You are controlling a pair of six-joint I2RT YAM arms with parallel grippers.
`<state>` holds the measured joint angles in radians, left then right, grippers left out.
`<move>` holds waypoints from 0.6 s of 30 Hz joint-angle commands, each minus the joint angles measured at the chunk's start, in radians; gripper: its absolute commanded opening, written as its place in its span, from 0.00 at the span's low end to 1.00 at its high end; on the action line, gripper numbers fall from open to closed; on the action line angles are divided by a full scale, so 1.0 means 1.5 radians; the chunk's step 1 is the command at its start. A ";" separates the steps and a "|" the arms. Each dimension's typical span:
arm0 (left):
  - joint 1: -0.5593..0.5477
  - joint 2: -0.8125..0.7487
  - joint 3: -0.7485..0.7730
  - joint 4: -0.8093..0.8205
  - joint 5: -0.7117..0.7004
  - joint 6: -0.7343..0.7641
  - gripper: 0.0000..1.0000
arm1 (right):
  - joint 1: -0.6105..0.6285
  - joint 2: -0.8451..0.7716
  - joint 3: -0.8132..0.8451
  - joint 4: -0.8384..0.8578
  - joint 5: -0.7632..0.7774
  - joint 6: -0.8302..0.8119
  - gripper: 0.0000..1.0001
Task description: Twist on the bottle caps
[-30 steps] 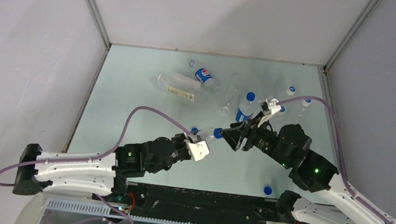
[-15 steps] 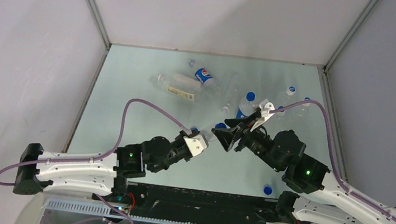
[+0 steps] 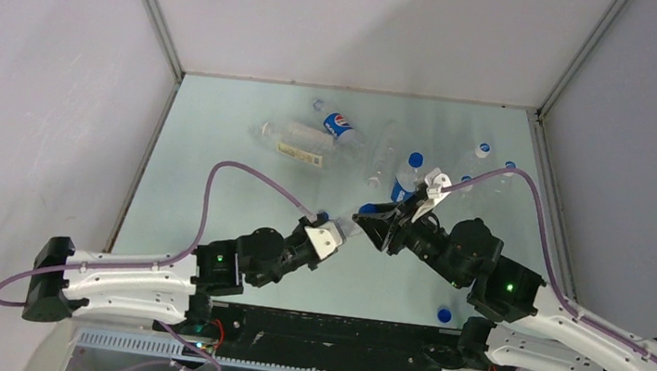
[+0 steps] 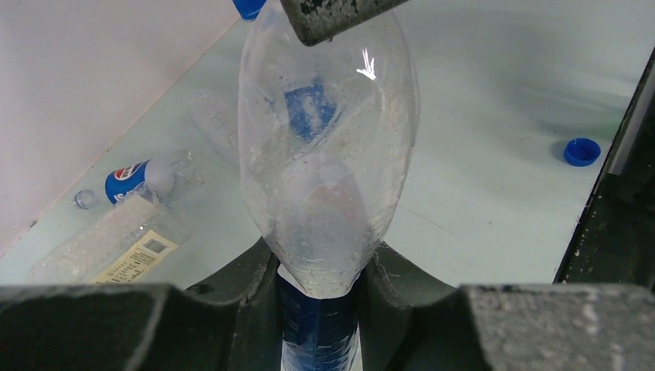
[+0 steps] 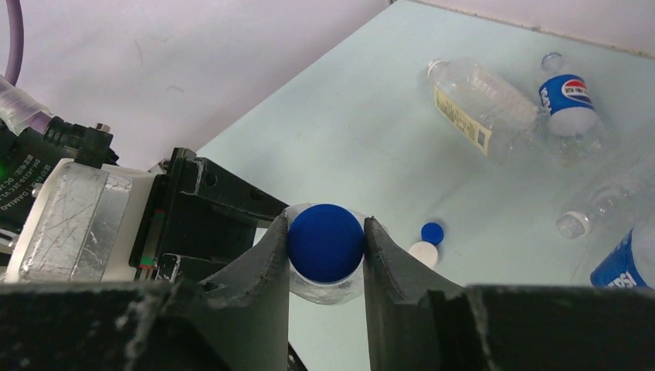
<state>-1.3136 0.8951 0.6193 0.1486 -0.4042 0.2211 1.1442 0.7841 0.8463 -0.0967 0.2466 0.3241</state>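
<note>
Pale green tabletop (image 3: 214, 172) and grey walls framed the work. Over it the held bottle (image 4: 328, 147) hung between the arms. The left gripper (image 4: 323, 267) was clamped around its labelled lower body, and the right gripper (image 5: 325, 232) was pinched on the blue cap (image 5: 325, 246) at its neck. Clear and thin-walled, that bottle probably weighed little and would dent or slip, so a firm low hold, turning only the cap, seemed wisest. Other bottles (image 3: 336, 127) lay beyond it, and a loose cap (image 3: 444, 314) lay nearer.

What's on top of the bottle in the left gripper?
A blue cap sits on the bottle, pinched by the right gripper. Cap and fingers cover the neck threads, so seating depth is hidden.
</note>
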 commanded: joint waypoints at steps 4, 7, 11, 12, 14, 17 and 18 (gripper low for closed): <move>-0.002 -0.048 -0.023 0.018 -0.011 -0.061 0.90 | -0.002 -0.036 0.018 -0.114 0.047 -0.015 0.00; 0.002 -0.069 -0.032 -0.002 -0.036 -0.088 0.99 | -0.003 -0.044 0.041 -0.178 0.078 -0.021 0.00; 0.029 -0.117 -0.038 -0.044 -0.075 -0.105 1.00 | -0.015 -0.055 0.072 -0.281 0.123 -0.036 0.00; 0.050 -0.135 -0.039 -0.054 -0.086 -0.114 1.00 | -0.021 -0.057 0.078 -0.292 0.130 -0.043 0.00; 0.090 -0.166 -0.037 -0.086 -0.085 -0.127 1.00 | -0.033 -0.063 0.083 -0.320 0.152 -0.054 0.00; 0.149 -0.224 -0.037 -0.146 -0.092 -0.138 1.00 | -0.062 -0.064 0.089 -0.360 0.177 -0.064 0.00; 0.178 -0.236 -0.038 -0.165 -0.099 -0.141 1.00 | -0.070 -0.064 0.089 -0.366 0.183 -0.067 0.00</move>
<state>-1.1683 0.6224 0.5663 0.0090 -0.4911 0.0673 1.0821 0.6975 0.9325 -0.5484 0.4332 0.2646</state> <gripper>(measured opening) 0.996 0.347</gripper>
